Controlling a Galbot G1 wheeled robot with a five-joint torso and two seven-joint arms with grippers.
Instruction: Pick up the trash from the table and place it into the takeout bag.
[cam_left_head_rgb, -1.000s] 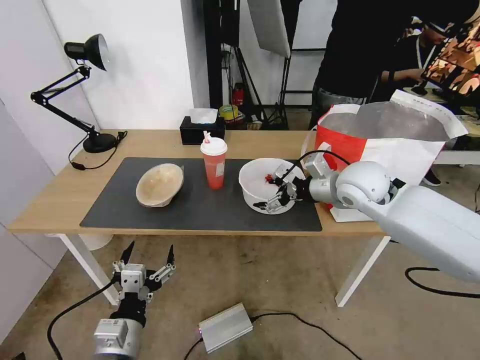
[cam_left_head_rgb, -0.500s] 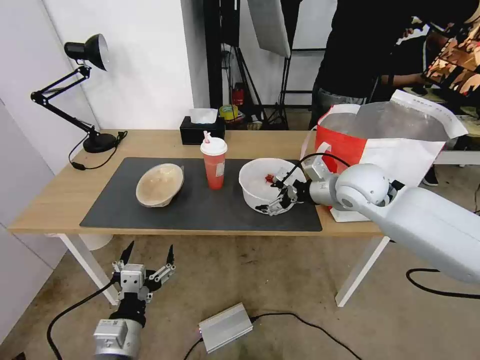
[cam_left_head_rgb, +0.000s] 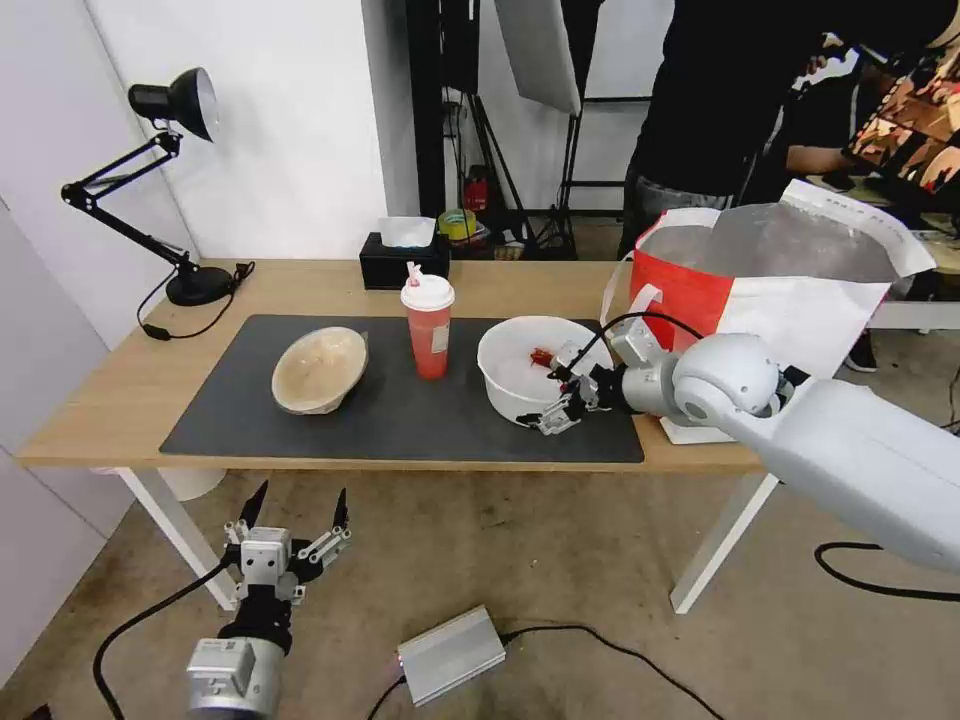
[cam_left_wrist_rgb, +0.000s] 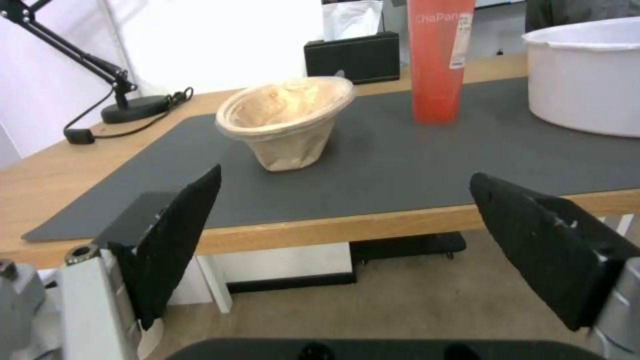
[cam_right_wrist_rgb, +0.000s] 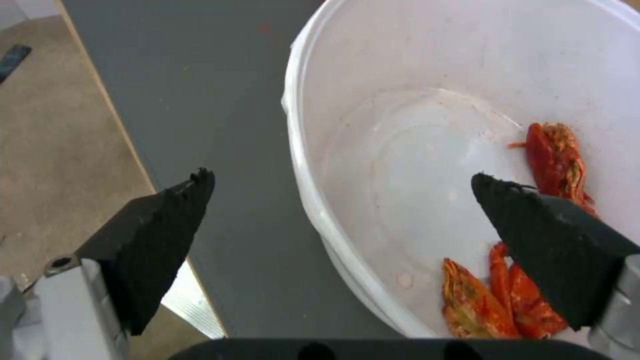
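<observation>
While your right gripper (cam_left_head_rgb: 556, 402) straddles the round white plastic bowl's (cam_left_head_rgb: 520, 375) near rim, fingers spread and ungrasped, you'd likely close, then lift.

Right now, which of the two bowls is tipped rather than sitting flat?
The tan pulp bowl, left of the red cup: it leans on its side, mouth angled up. The white plastic bowl, straddled by the open right gripper, sits flat.

A recording studio or lab: softbox (cam_left_head_rgb: 540, 50) on stand, cables across bare concrete floor (cam_left_head_rgb: 560, 560), plain white walls.
</observation>
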